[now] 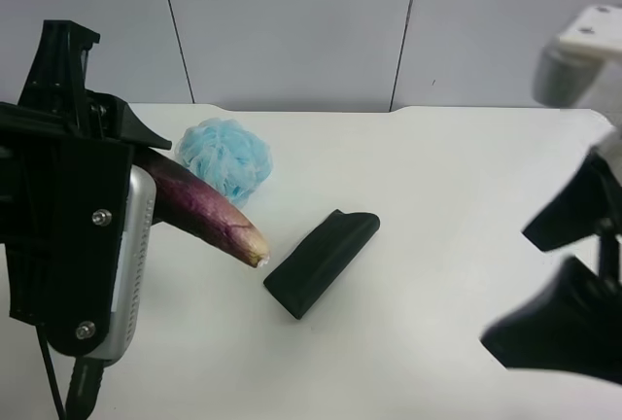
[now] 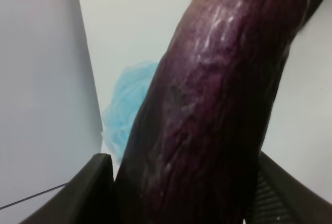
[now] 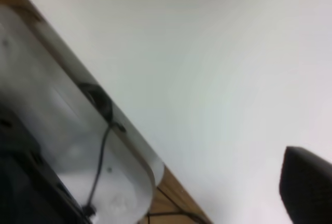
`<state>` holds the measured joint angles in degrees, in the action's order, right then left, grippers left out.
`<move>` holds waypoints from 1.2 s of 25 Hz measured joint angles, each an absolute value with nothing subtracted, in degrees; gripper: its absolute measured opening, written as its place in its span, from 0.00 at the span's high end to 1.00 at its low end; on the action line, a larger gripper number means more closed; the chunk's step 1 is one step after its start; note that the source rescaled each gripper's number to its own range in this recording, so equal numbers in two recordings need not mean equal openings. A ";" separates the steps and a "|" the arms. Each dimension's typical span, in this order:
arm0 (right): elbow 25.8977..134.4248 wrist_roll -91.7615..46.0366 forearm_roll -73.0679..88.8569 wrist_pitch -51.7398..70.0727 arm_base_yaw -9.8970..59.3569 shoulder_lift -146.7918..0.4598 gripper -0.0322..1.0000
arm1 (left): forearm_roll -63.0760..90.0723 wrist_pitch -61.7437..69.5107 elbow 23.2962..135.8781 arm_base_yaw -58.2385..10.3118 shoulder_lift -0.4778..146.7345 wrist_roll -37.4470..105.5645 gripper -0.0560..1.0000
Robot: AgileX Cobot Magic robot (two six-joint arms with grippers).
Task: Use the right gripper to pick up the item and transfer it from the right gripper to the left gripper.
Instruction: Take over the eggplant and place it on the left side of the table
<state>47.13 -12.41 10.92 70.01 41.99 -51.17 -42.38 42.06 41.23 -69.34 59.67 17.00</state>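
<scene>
The eggplant (image 1: 209, 214), dark purple fading to a pale tan tip, is held above the white table (image 1: 447, 177) by the arm at the exterior high view's left. The left wrist view shows it (image 2: 218, 105) filling the frame between two black jaws, so this is my left gripper (image 1: 146, 175), shut on it (image 2: 189, 195). My right gripper (image 1: 573, 274) is at the exterior high view's right edge, blurred, jaws apart and empty, well away from the eggplant. In the right wrist view only one black fingertip (image 3: 307, 185) shows over the table (image 3: 218, 53).
A light blue mesh pouf (image 1: 226, 156) lies behind the eggplant, also showing in the left wrist view (image 2: 122, 107). A dark folded cloth (image 1: 321, 260) lies at the table's middle. The right wrist view shows the table's wooden edge (image 3: 174, 198).
</scene>
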 joint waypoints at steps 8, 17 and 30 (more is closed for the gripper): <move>32.56 -11.73 7.21 67.42 41.99 -31.49 0.00 | -40.89 42.06 41.23 -69.34 59.67 16.89 0.94; 29.32 -6.37 3.01 61.75 41.99 -19.37 0.00 | -40.77 42.06 41.23 -69.34 59.67 16.87 0.94; 29.21 -4.88 2.09 61.65 41.99 -19.02 0.00 | -40.50 42.06 41.23 -69.34 59.67 16.82 0.94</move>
